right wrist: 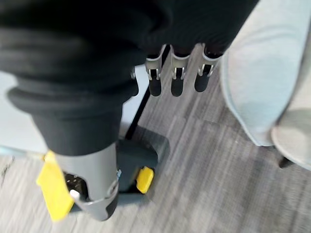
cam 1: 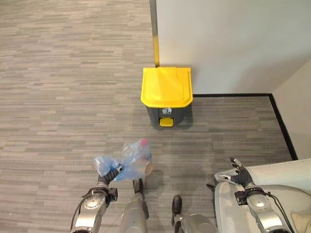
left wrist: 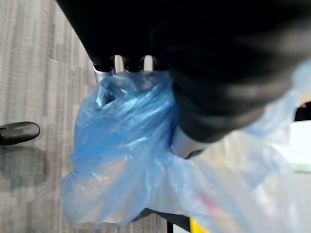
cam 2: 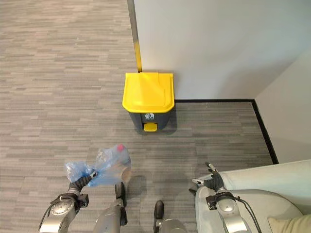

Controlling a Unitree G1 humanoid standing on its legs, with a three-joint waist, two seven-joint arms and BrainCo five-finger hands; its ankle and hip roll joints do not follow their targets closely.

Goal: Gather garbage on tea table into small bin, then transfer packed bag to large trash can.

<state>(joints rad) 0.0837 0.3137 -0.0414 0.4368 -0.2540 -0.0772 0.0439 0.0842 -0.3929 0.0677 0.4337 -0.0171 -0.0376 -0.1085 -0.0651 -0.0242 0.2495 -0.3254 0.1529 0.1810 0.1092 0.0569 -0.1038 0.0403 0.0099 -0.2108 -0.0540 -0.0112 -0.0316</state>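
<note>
A translucent blue garbage bag [cam 1: 127,161] with scraps inside hangs above the carpet at the lower left, its gathered neck clutched in my left hand [cam 1: 112,173]. In the left wrist view the blue bag [left wrist: 127,160] bulges past my curled fingers [left wrist: 131,63]. A grey trash can with a closed yellow lid [cam 1: 166,86] and a yellow pedal [cam 1: 166,122] stands against the white wall, some way ahead of the bag. My right hand [cam 1: 236,174] hovers at the lower right with straight fingers [right wrist: 177,82], holding nothing.
A white wall [cam 1: 233,43] with a black baseboard [cam 1: 228,95] closes the far right corner. A light grey seat [cam 1: 286,170] sits beside my right hand. Grey striped carpet [cam 1: 68,87] spreads to the left and ahead.
</note>
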